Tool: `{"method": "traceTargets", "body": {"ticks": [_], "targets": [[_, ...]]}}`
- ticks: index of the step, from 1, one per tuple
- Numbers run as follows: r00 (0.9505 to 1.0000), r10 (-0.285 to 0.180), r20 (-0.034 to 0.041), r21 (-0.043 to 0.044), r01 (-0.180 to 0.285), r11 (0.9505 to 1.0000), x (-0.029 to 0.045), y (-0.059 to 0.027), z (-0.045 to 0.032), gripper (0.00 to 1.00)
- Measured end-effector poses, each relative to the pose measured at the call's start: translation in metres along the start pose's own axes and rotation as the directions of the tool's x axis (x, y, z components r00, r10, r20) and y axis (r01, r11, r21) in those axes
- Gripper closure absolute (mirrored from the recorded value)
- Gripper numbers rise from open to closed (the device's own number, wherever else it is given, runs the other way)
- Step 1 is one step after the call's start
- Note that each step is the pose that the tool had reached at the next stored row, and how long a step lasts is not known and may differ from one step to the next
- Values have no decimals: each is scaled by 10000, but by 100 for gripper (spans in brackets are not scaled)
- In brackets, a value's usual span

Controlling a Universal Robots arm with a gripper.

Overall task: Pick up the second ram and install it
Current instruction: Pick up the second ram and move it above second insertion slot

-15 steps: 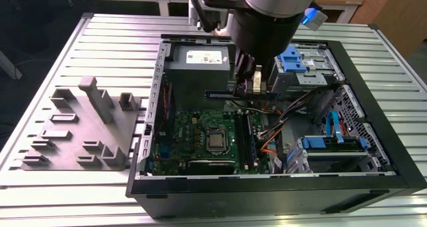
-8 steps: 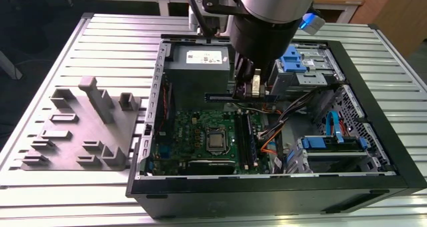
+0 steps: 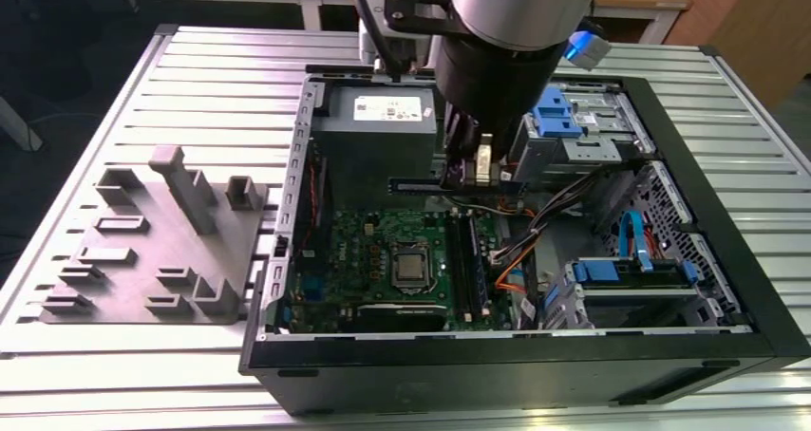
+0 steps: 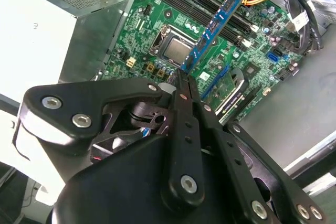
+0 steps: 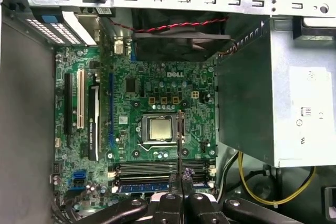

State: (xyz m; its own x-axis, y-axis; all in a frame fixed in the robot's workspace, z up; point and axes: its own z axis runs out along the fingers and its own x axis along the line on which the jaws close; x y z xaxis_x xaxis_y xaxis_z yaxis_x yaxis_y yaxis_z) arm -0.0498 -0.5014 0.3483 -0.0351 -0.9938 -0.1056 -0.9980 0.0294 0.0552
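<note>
At 9 o'clock in the exterior view, a grey tray (image 3: 127,284) of upright blocks sits on the slatted metal table (image 3: 228,61), just beside the open computer case (image 3: 507,365). Inside the case: grey power supply (image 3: 380,141) at 12 o'clock of the green motherboard (image 3: 355,260); processor socket (image 3: 408,268) near the board's middle; black memory slots (image 3: 461,260) along its 3 o'clock edge. Arm (image 3: 507,32) hangs over the case from 12 o'clock; gripper (image 3: 480,170) sits above the far end of the slots. Second wrist view: fingers (image 4: 185,108) clamped together on one end of the memory stick (image 4: 212,27), a thin blue strip reaching straight out past the fingertips, held above the board. First wrist view: same stick seen edge-on, a thin line running out from the fingertips past the processor socket. Another blue stick (image 5: 144,187) already lies seated in a slot close to the gripper. At 3 o'clock of the slots in the exterior view: cable bundle (image 3: 552,217), then drive cages (image 3: 564,118) with blue tabs against the case's 3 o'clock wall.
</note>
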Motion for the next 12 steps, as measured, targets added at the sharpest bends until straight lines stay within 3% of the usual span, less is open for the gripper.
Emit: {"method": "traceTargets", "body": {"ticks": [12], "targets": [[10000, -45, -2, -5, 45, 10000, 20, -10, 184, 92]]}}
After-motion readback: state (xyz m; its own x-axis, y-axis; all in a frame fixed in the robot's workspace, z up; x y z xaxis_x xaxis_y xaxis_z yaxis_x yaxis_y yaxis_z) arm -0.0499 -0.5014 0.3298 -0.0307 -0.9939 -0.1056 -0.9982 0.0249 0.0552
